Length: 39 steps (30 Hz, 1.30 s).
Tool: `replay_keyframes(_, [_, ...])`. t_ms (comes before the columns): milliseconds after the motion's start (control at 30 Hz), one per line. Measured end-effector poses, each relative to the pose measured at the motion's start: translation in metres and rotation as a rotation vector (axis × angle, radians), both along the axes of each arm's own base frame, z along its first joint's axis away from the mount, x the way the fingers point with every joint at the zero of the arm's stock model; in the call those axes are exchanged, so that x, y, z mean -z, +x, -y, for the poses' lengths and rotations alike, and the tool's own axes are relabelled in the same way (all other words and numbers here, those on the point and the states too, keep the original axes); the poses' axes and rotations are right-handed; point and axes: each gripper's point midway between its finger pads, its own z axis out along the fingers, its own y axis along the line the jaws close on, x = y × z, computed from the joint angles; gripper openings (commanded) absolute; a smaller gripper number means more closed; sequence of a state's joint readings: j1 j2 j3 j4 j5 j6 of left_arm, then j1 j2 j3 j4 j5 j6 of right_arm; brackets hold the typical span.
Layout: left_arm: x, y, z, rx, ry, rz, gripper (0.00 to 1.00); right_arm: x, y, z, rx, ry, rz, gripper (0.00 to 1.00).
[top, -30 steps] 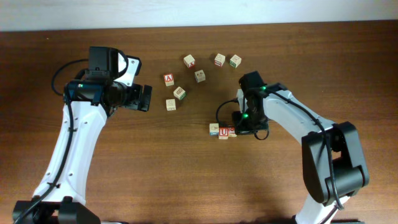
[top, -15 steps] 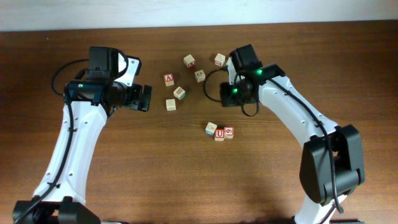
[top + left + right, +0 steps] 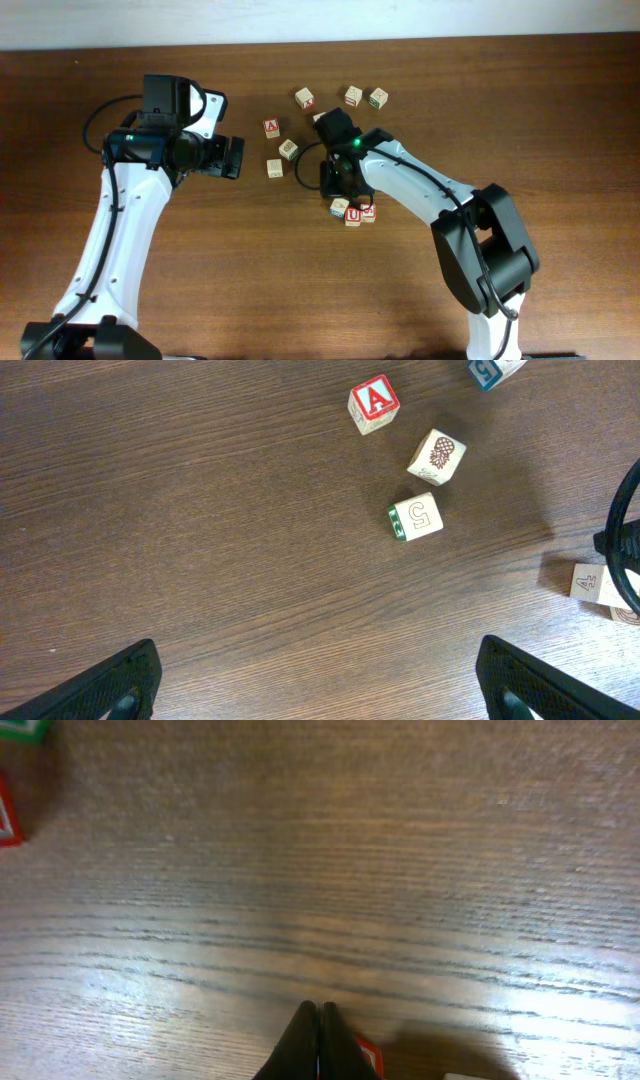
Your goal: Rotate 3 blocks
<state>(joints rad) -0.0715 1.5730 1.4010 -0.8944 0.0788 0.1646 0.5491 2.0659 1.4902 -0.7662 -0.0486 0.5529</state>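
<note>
Near the middle of the brown wooden table [image 3: 250, 290], the three blocks are sitting bunched in a short row, each touching its neighbour: the blue-trimmed block [image 3: 340, 207] at the left end, the red U block [image 3: 353, 215] in the middle and the red 6 block [image 3: 368, 211] at the right end. The right arm [image 3: 420, 185] is reaching in from the right and hanging over the far side of this row, partly covering it in the overhead view. The right gripper [image 3: 319, 1020] is pointing down at the wood with its jaws pressed together and nothing clamped between them. In the right wrist view one block is showing a red edge just beside the fingertips [image 3: 308, 1040], though whether they are touching it is not clear. The left gripper [image 3: 236, 158] is hovering well apart to the left over bare wood, its jaws spread wide and carrying nothing, and its fingers [image 3: 110, 685] are framing the lower corners of the left wrist view. Between the two arms, the red A cube [image 3: 271, 128], the pineapple cube [image 3: 288, 149] and the green-sided 5 cube [image 3: 275, 168] are lying loosely scattered, none touching another. Farther back, three more cubes [image 3: 353, 95] are resting apart from one another, the green-marked cube [image 3: 378, 98] being the rightmost.
</note>
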Motion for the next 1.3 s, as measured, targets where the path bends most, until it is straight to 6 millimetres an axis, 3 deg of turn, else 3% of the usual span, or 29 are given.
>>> replay_keyframes(367, [0.0, 0.0, 0.0, 0.0, 0.0, 0.0, 0.99, 0.005, -0.025, 0.0, -0.07, -0.046, -0.067, 0.04])
replay_keyframes(567, [0.0, 0.0, 0.0, 0.0, 0.0, 0.0, 0.99, 0.005, -0.027, 0.002, -0.074, -0.053, -0.076, 0.05])
replay_keyframes(700, [0.0, 0.0, 0.0, 0.0, 0.0, -0.001, 0.99, -0.019, -0.011, 0.008, -0.069, -0.061, -0.056, 0.09])
replay_keyframes(800, [0.0, 0.0, 0.0, 0.0, 0.0, 0.0, 0.99, -0.035, 0.012, 0.033, 0.005, -0.062, -0.034, 0.09])
replay_keyframes(900, [0.0, 0.0, 0.0, 0.0, 0.0, 0.001, 0.99, -0.022, 0.009, 0.061, 0.059, -0.09, -0.077, 0.09])
replay_keyframes(1000, [0.0, 0.0, 0.0, 0.0, 0.0, 0.0, 0.99, -0.003, -0.01, 0.065, 0.05, -0.11, -0.133, 0.09])
replay_keyframes(1300, [0.0, 0.0, 0.0, 0.0, 0.0, 0.0, 0.99, 0.003, -0.026, 0.062, 0.034, -0.082, -0.197, 0.08])
